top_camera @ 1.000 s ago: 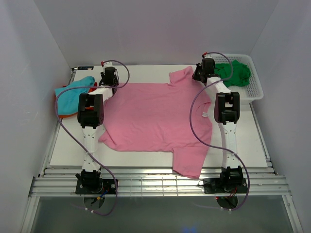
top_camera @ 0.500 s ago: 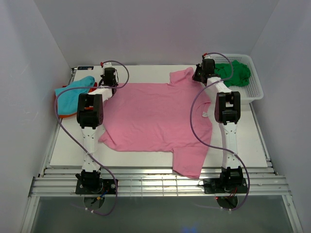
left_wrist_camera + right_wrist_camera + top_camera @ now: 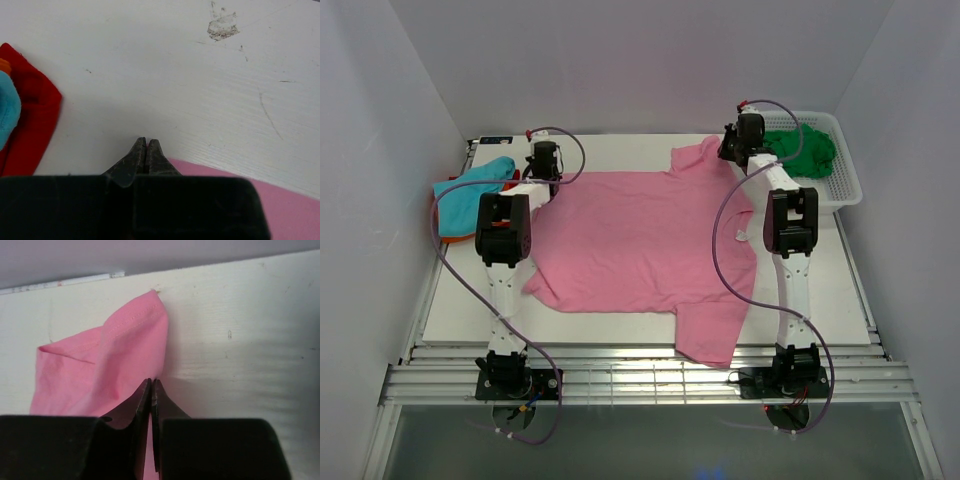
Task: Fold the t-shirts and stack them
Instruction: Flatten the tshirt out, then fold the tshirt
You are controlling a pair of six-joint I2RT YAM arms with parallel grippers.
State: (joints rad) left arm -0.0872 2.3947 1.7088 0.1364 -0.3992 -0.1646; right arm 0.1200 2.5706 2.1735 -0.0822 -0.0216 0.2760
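The pink t-shirt lies flat on the bench, its length running left to right. The right tool is closed, pinching the far sleeve. The left tool is closed at the far hem corner, with cloth pinched between its jaws.

Surroundings: table, basket, rail, walls.
You have a white table closed in by pale walls at 9, 12 and 3 o'clock. A white mesh basket stands at 2 o'clock, close to the right wall. A slotted metal rail runs along 6 o'clock. In your left wrist view, a grey scuff marks the tabletop at 1 o'clock.
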